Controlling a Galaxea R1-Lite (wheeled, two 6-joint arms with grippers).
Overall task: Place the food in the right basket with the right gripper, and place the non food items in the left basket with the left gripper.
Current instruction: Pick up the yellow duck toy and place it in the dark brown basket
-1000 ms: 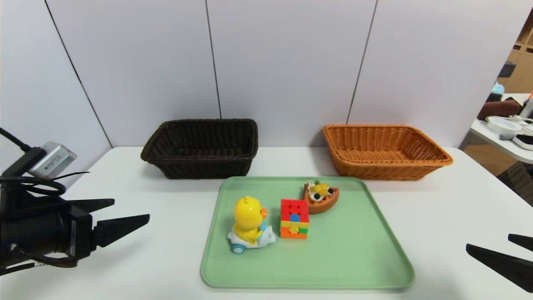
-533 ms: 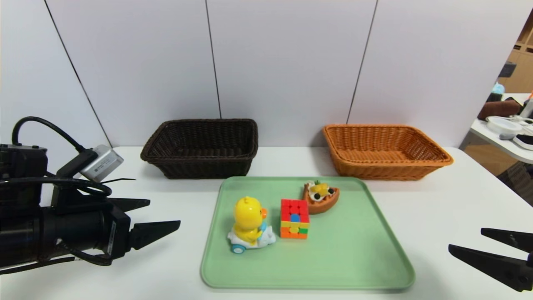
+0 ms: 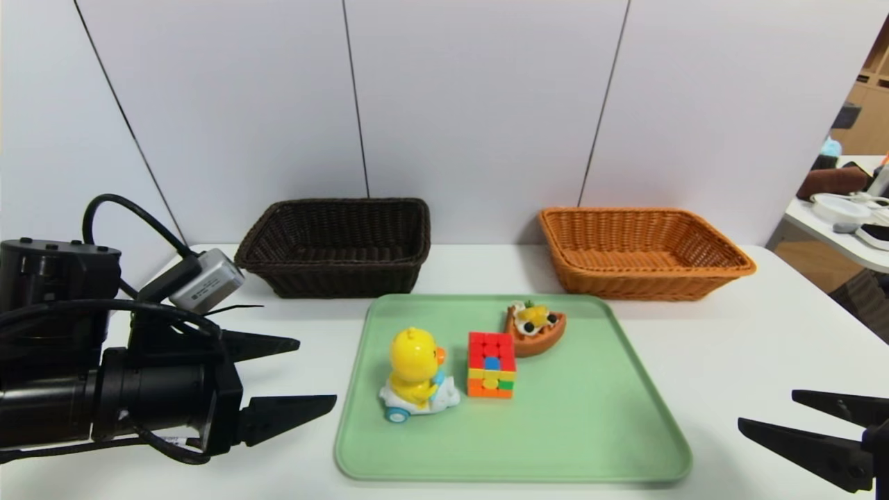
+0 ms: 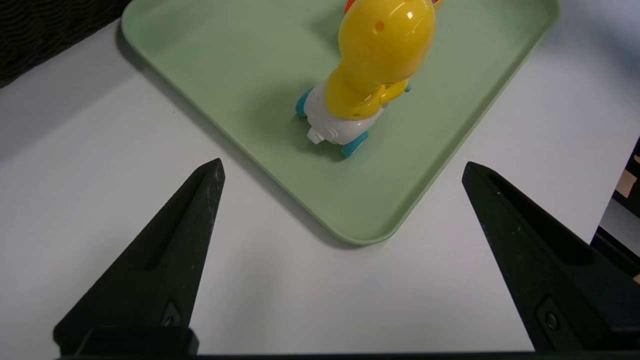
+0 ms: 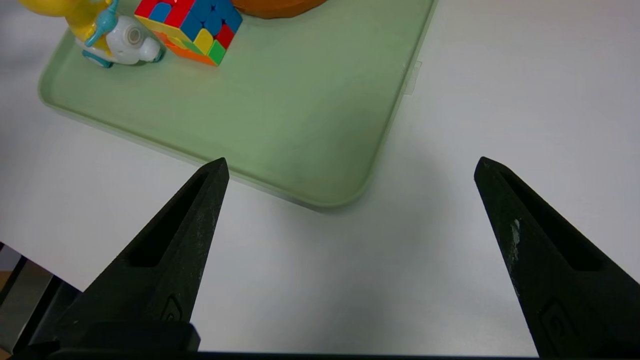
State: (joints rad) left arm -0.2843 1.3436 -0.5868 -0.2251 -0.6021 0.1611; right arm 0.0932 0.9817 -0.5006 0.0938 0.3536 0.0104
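On a green tray (image 3: pixel 590 430) stand a yellow duck on a white scooter (image 3: pixel 415 375), a multicoloured puzzle cube (image 3: pixel 492 364) and, behind it, the brown boat-shaped pastry (image 3: pixel 534 326). The dark brown left basket (image 3: pixel 336 246) and the orange right basket (image 3: pixel 639 251) sit at the back of the table. My left gripper (image 3: pixel 316 371) is open just left of the tray's near-left corner, pointing at the duck (image 4: pixel 372 75). Near the table's front right, my right gripper (image 3: pixel 767 413) is open and holds nothing. Duck (image 5: pixel 100 30) and cube (image 5: pixel 192 25) also show in the right wrist view.
A white wall stands right behind the baskets. A second table with clutter (image 3: pixel 847 208) is at the far right, off my table. White tabletop (image 3: pixel 750 333) lies between the tray and the right edge.
My left arm has swung in from the left edge toward the tray's near-left corner. The right gripper has come slightly inward and lower. Nothing on the tray moved.
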